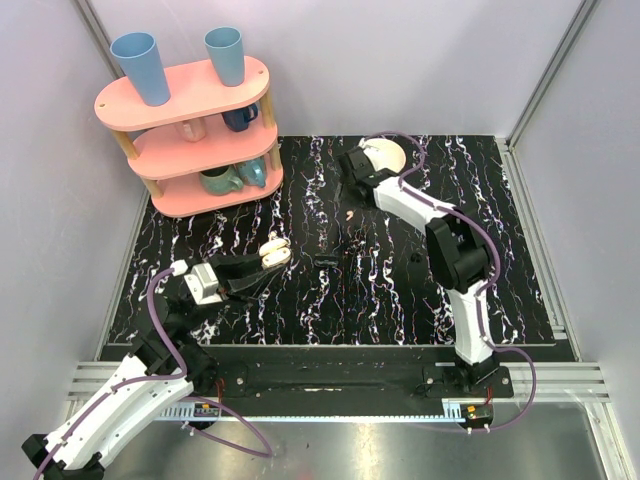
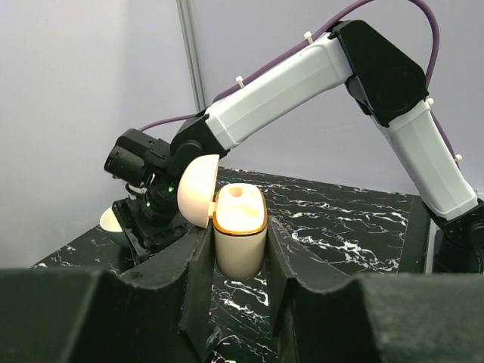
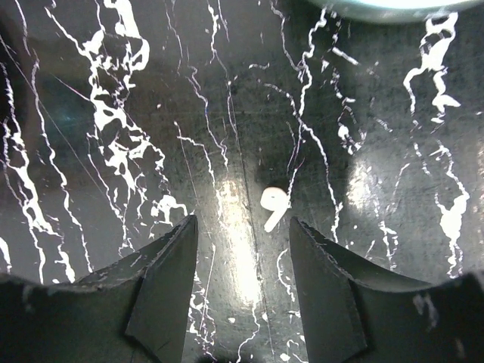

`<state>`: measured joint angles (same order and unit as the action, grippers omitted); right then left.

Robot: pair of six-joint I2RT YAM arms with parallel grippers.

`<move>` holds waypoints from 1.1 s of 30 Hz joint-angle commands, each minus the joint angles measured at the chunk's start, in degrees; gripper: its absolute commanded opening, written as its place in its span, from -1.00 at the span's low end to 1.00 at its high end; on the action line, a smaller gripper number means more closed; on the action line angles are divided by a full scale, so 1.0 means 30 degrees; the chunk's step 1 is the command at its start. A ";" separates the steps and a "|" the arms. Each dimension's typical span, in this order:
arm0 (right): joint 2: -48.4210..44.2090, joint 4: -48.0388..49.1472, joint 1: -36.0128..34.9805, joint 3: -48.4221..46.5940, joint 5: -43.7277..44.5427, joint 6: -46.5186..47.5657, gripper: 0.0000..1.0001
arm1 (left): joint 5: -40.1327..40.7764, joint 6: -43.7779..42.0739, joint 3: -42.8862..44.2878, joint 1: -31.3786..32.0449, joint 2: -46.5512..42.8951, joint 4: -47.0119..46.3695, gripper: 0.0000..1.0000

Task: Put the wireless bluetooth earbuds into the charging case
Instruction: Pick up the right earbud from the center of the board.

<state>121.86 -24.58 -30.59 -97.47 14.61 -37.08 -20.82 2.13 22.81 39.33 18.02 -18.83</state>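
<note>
My left gripper (image 1: 266,259) is shut on the cream charging case (image 1: 273,251) and holds it upright above the table. In the left wrist view the case (image 2: 240,238) sits between my fingers with its lid (image 2: 198,189) swung open to the left. One whitish earbud (image 1: 350,214) lies on the black marbled table. My right gripper (image 1: 355,185) hovers just behind it, open and empty. In the right wrist view the earbud (image 3: 274,206) lies just ahead of my open gripper (image 3: 243,227), nearer the right finger. The second earbud is not clearly visible.
A white bowl (image 1: 388,155) stands behind the right gripper; its rim shows in the right wrist view (image 3: 393,6). A small black object (image 1: 325,262) lies mid-table. A pink shelf rack (image 1: 195,135) with cups stands at the back left.
</note>
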 commanded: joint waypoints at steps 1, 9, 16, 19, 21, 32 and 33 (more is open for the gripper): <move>0.0890 -0.1241 -0.0643 -0.1346 0.2391 -0.0618 0.15 | 0.0582 -0.0242 0.0923 0.0043 0.0116 -0.0168 -1.00; 0.1712 -0.2002 -0.0731 -0.1728 0.3537 -0.1497 0.09 | 0.0494 -0.0183 0.0952 0.0014 0.0028 -0.0140 -1.00; 0.2795 -0.2061 -0.0702 -0.2664 0.3246 -0.1585 0.05 | 0.0495 -0.0095 0.0923 0.0043 -0.0001 -0.0110 -1.00; 0.3030 -0.2148 -0.0731 -0.2928 0.3361 -0.1556 0.05 | 0.0553 -0.0154 0.0923 0.0015 -0.0001 -0.0052 -1.00; 0.3177 -0.2265 -0.0702 -0.3104 0.3420 -0.1498 0.04 | 0.0553 -0.0154 0.0923 0.0043 -0.0030 -0.0052 -1.00; 0.3734 -0.2501 -0.0731 -0.3398 0.3685 -0.1292 -0.03 | 0.0553 -0.0271 0.1011 0.0015 -0.0030 0.0125 -1.00; 0.3850 -0.2472 -0.0673 -0.3514 0.3597 -0.1263 -0.03 | 0.0582 -0.0300 0.1011 0.0014 -0.0030 0.0124 -1.00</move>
<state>132.42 -31.62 -32.84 -105.58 23.35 -40.80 -20.29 1.91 22.92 39.33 18.11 -16.49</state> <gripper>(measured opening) 0.489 0.329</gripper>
